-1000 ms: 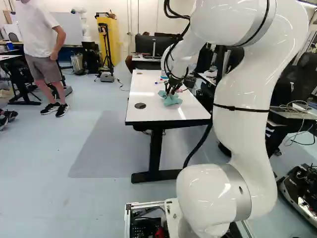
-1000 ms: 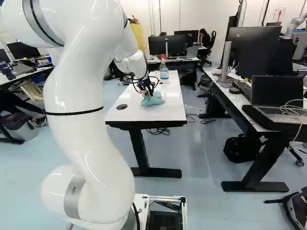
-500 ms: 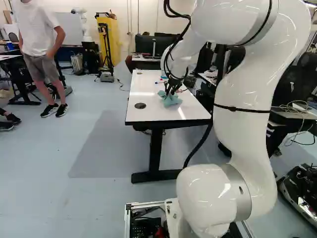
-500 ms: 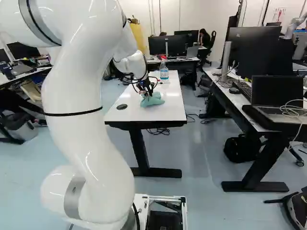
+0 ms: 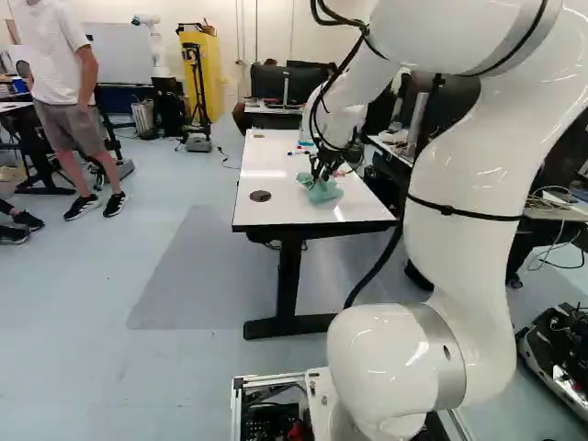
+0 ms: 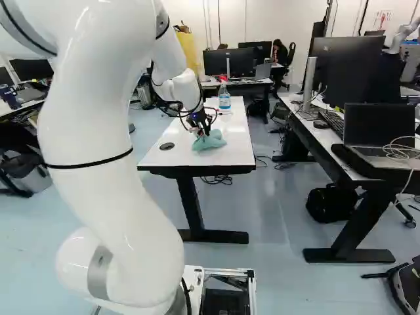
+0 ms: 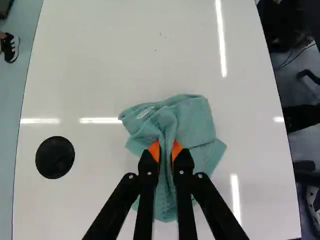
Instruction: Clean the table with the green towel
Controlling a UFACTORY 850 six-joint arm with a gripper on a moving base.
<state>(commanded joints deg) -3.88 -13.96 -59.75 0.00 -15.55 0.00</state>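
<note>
Toward the near end of the table (image 7: 100, 75): green towel (image 7: 195, 120), soft, creased, bunched with splayed corners. Gripper (image 7: 166, 146) clamps a raised fold between orange pads (image 7: 154, 151). Cloth in hand, so pickup judged done; wiped area cannot be told. Dark specks (image 7: 160, 34) ahead on glossy white top: wiping likely left. Beside towel, round black disc (image 7: 55, 157); farther off, clear spray bottle (image 6: 224, 100), upright.

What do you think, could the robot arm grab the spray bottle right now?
Probably not: its fingers are busy pinching the green towel. It would likely need to let go before taking the bottle.
</note>
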